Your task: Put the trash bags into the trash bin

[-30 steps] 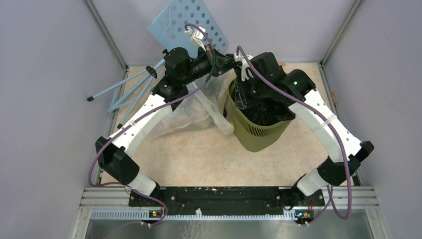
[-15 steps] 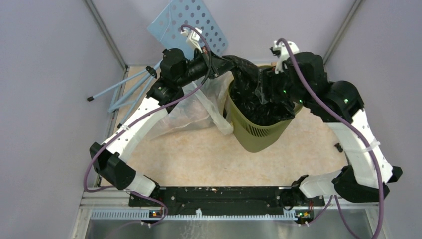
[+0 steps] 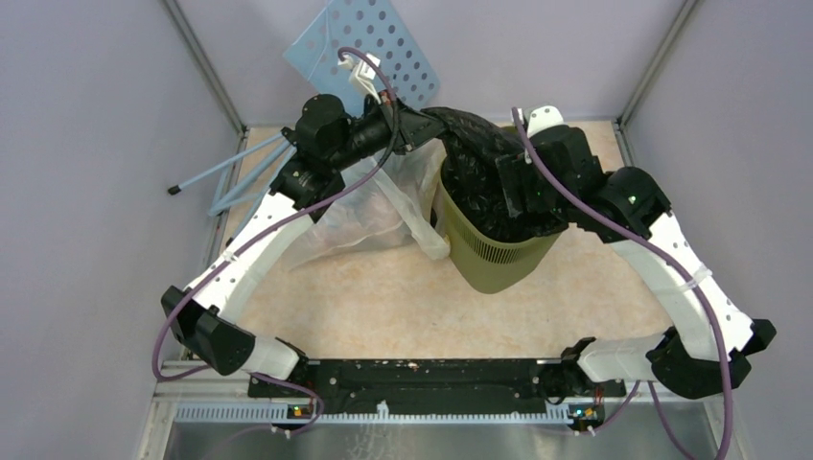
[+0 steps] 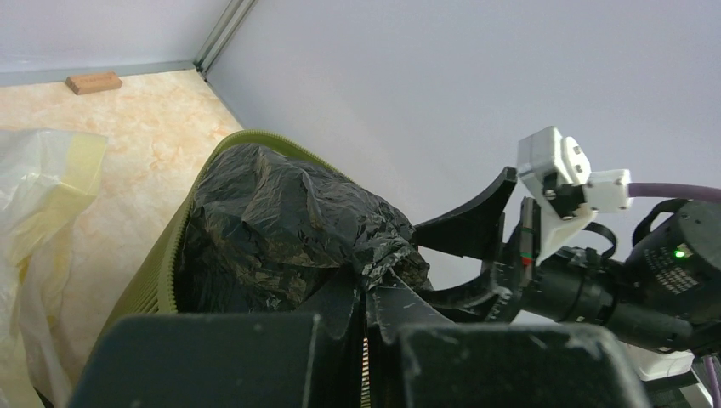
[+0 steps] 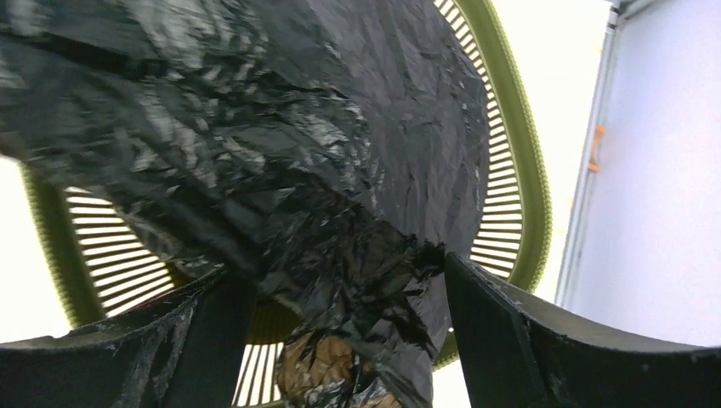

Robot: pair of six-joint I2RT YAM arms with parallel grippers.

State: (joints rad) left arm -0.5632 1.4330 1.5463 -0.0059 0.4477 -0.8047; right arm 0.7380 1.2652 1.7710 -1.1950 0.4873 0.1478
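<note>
Trash bag sat partly inside the trash bin, its top heaped above the rim; left claw was clamped on a twisted fold, right claw gaped apart astride the plastic; pushing-down judged unfinished.

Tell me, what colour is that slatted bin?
Olive green; the trash bin shows best in the top external view.

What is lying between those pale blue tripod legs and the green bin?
A crumpled translucent plastic bag, partly under the left arm and reaching the green bin's side; the overhead view shows it.
</note>
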